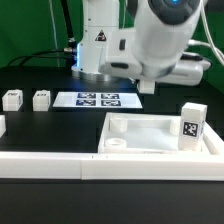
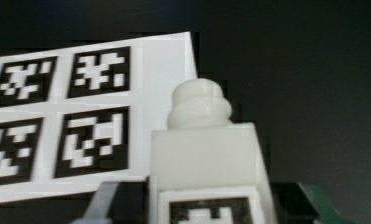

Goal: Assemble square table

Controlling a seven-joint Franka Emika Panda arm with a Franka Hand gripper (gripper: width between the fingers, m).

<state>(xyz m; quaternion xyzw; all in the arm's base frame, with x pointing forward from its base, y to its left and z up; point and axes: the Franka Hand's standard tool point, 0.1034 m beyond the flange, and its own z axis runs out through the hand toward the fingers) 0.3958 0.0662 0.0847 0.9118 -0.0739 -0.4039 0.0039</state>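
In the wrist view my gripper (image 2: 208,205) is shut on a white block leg (image 2: 203,150). The leg's rounded screw tip points away from the camera, and its tag shows between the fingers (image 2: 114,203). The leg hangs beside the marker board (image 2: 84,100). In the exterior view the arm's large white wrist (image 1: 160,40) hides most of the gripper and the held leg. The white square tabletop (image 1: 145,132) lies near the front wall. One tagged leg (image 1: 192,122) stands upright at its corner on the exterior view's right. Two loose legs (image 1: 12,98) (image 1: 41,98) lie at the left.
The marker board (image 1: 97,99) lies behind the tabletop, under the arm. A long low white wall strip (image 1: 100,162) runs along the front. Part of another white piece (image 1: 2,126) shows at the exterior view's left edge. The table surface is black.
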